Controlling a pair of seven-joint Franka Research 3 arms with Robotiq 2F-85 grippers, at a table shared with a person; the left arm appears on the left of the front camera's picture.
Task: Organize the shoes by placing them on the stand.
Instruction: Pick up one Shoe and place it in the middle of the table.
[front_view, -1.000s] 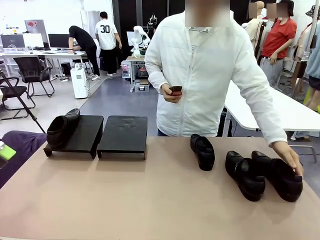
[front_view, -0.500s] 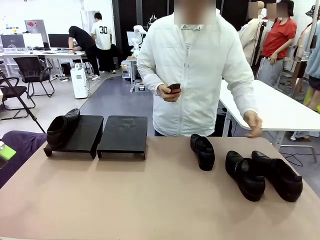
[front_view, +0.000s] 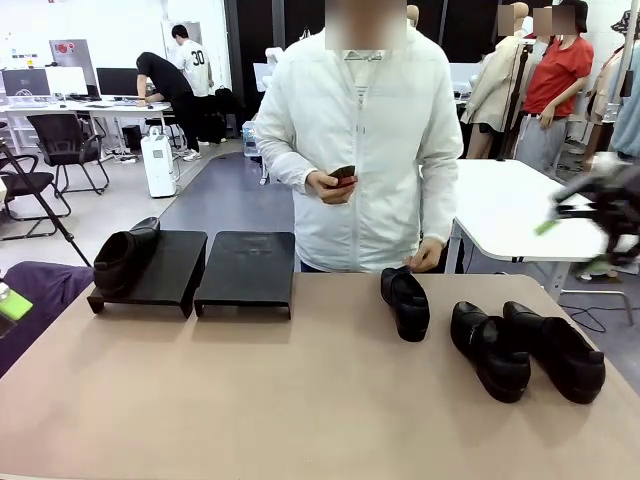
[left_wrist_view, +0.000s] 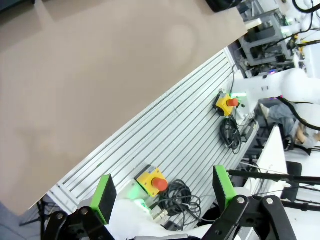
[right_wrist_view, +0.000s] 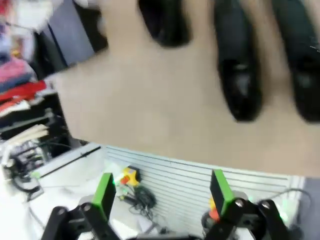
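Since both tools stood spread wide and empty, the left end effector (left_wrist_view: 164, 187) by the counter's edge and the right end effector (right_wrist_view: 160, 192) above the loose shoes, I weighed the grasp. One glossy black leather dress shoe (front_view: 125, 258) sat on the left tray of the low matte-black sloped stand (front_view: 248, 265). A single shoe (front_view: 405, 302) and a side-by-side pair (front_view: 490, 352) lay on the tan counter (front_view: 250, 400), well to the right. I judged them fairly light, stiff at heel and sole, slick on the upper, so I would pinch across the heel collar, not the polished toe
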